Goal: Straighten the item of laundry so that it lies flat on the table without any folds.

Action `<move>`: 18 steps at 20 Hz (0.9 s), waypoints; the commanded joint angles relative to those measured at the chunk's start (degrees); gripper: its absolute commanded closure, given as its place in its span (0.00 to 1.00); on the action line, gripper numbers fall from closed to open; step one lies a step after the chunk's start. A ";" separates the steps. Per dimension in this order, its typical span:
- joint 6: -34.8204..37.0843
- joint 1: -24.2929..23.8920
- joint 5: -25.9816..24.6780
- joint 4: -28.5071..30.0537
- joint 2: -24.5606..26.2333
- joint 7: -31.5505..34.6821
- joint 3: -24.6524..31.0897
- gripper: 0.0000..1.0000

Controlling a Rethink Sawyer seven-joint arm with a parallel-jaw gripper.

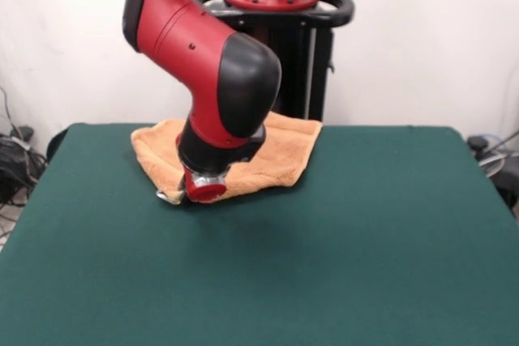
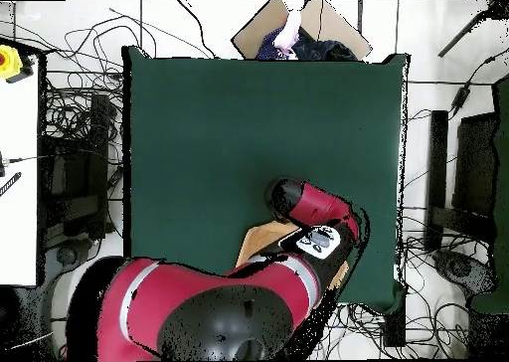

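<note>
The item of laundry is an orange-tan towel lying folded over itself at the far side of the dark green table. My red and black arm comes down over it, with the wrist low at the towel's near left corner. Of my gripper only a small grey bit shows beside the red wrist cap, right at the towel's edge, and its state is hidden. In the overhead view the arm covers most of the towel; only tan strips show on either side of it.
An open cardboard box with dark contents sits past the table's far edge in the overhead view. Tangled cables lie on the floor around the table. A white bench stands to one side.
</note>
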 commanded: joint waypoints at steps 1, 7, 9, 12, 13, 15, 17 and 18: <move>5.08 1.62 -0.13 -0.09 -3.84 7.27 2.09 1.00; 7.57 2.86 -0.96 1.42 -6.46 7.13 1.32 1.00; 11.24 3.69 -1.76 1.39 -7.55 6.96 0.37 1.00; 9.88 4.28 -1.49 1.63 -7.83 7.72 1.04 1.00; 8.87 4.26 -1.22 1.58 -7.85 7.97 1.49 1.00; 4.81 4.37 -0.91 1.17 -8.03 8.26 2.13 1.00; 3.81 4.17 -1.29 0.77 -8.89 7.06 2.74 1.00; 3.91 4.22 -1.57 0.51 -9.38 6.36 2.94 1.00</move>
